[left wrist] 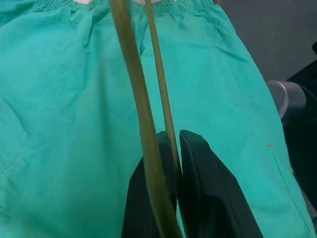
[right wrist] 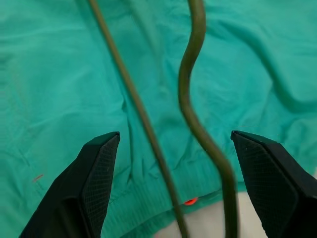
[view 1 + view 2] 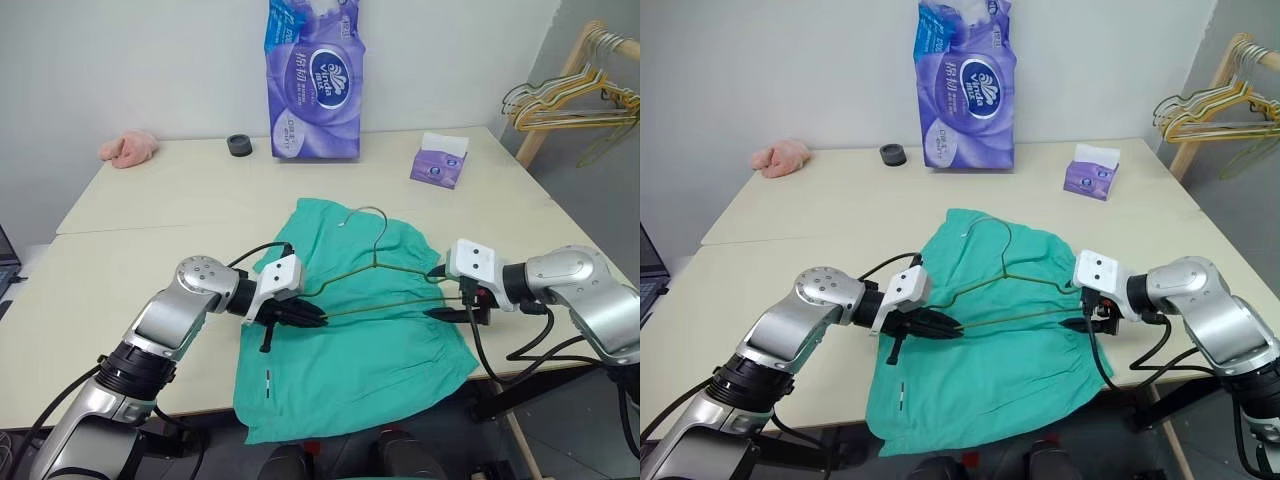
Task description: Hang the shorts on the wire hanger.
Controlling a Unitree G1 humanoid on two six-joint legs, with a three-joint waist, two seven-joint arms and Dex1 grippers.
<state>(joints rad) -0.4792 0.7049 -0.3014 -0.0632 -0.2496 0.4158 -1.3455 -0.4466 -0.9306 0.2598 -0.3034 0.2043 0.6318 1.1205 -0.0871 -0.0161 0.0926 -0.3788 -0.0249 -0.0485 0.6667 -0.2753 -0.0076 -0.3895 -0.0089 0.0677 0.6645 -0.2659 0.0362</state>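
On the surface [image 3: 120, 250] near its front edge, the shorts [image 3: 350, 360] lie flat with the hanger [image 3: 1005, 290] over them. Left gripper [image 3: 305, 318] pinches one hanger end, probably to steady it. Right gripper [image 3: 455, 302] stands spread around the other end, gripping nothing. Behind, a tissue box [image 3: 440, 160] shows a tissue poking out.

Bare table [image 3: 150, 215] surrounds the shorts [image 3: 350, 360]; tissue pack [image 3: 315, 80] stands far behind.
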